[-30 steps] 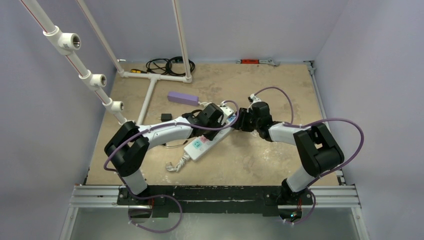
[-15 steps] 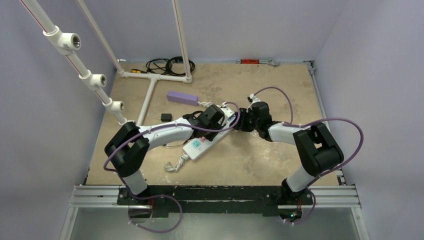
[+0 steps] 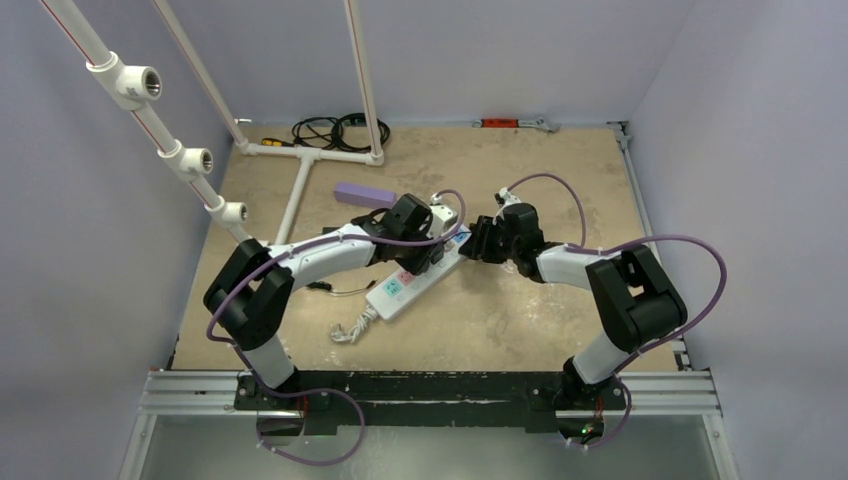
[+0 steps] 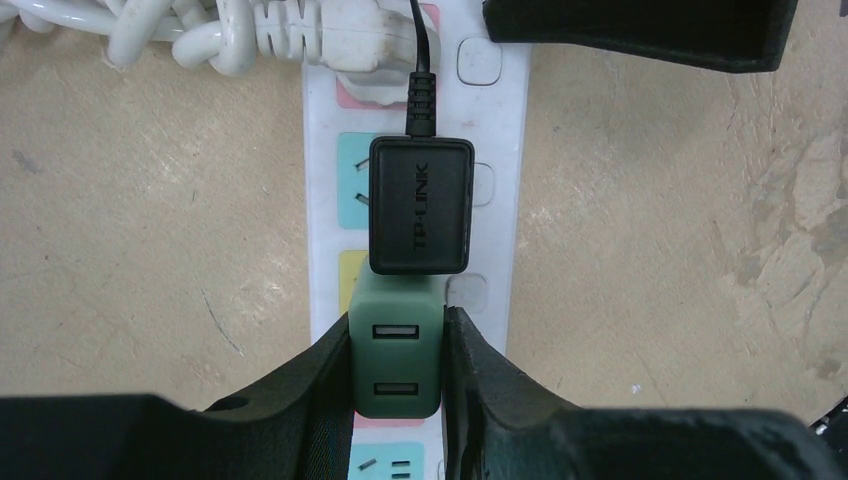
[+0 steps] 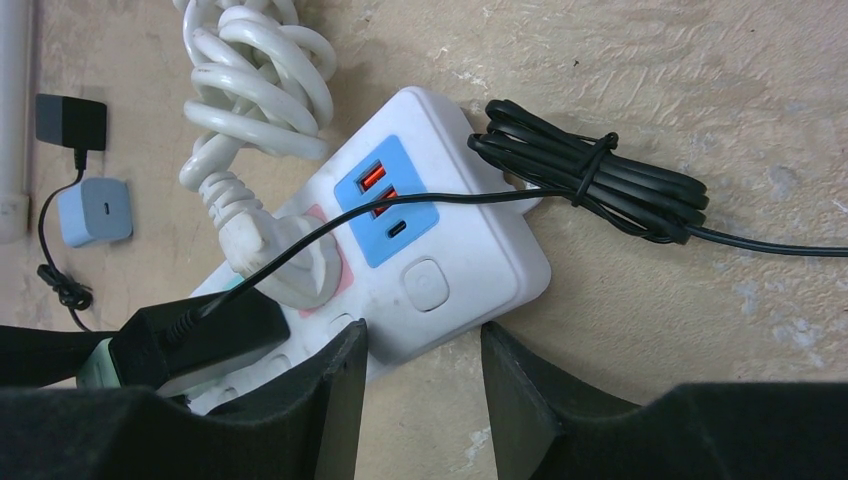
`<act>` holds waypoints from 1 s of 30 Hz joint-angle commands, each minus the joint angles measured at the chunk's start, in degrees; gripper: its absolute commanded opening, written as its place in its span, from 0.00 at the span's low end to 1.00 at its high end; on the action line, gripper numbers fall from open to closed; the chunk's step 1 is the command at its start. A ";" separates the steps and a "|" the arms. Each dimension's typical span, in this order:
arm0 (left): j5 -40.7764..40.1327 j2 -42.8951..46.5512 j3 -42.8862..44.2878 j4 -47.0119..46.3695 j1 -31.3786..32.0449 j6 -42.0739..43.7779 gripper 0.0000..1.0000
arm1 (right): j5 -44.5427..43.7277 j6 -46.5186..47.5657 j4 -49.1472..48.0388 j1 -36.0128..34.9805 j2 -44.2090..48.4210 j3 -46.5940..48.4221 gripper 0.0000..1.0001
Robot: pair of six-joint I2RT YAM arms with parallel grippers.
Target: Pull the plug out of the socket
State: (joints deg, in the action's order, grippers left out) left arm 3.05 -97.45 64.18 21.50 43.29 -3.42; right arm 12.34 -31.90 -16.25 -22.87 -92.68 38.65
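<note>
Grips green two-port USB charger plug [image 4: 395, 395] tight in left gripper [image 4: 397, 330], over yellow outlet face of long white power strip [image 4: 505, 130] lying diagonally on tan table [image 3: 560, 170]. Holds right gripper [image 5: 422, 335] part-open at strip's USB end, one finger touching its edge.

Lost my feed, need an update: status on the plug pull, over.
Left gripper shut on green plug, over the socket strip. Right gripper at strip's button end, grip unclear. Black adapter in next outlet, close against the plug.
</note>
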 commanded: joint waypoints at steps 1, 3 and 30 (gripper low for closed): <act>1.48 1.94 1.27 4.56 -1.69 0.02 0.00 | -3.20 2.37 4.56 0.30 -2.15 0.22 0.46; 2.64 1.68 1.43 4.56 -2.33 -0.27 0.00 | -3.20 2.37 4.56 0.33 -2.15 0.24 0.46; -20.88 4.60 -0.77 4.26 4.56 1.93 0.00 | -3.20 2.41 4.91 0.34 -3.04 0.76 0.45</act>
State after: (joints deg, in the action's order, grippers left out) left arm -10.55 -96.71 63.83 22.61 48.49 -3.18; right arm 13.10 -31.90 -16.45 -23.03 -93.49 39.42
